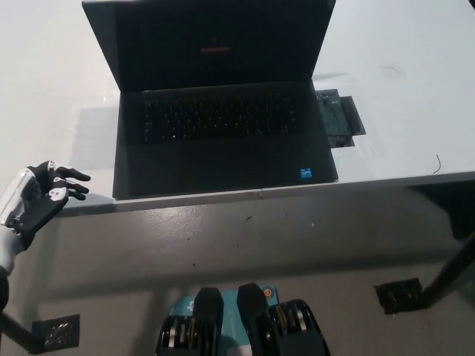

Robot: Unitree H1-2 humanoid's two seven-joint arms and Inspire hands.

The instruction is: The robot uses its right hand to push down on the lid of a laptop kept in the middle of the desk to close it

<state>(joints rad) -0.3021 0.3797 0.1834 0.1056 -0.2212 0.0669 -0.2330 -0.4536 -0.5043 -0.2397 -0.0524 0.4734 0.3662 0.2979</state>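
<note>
My left-hand fingers (68,183) spread apart, holding nothing; left hand (37,199) hangs at lower left, just off the counter's (401,111) front edge. Right hand not in view. Laptop (223,126) sits open mid-counter, base flush near the front edge, lid (211,41) tilted back, screen dark with a small red mark. Blue sticker on the palm rest, right corner. Dark flat patch (341,119) on the counter just beside the laptop's right side.
</note>
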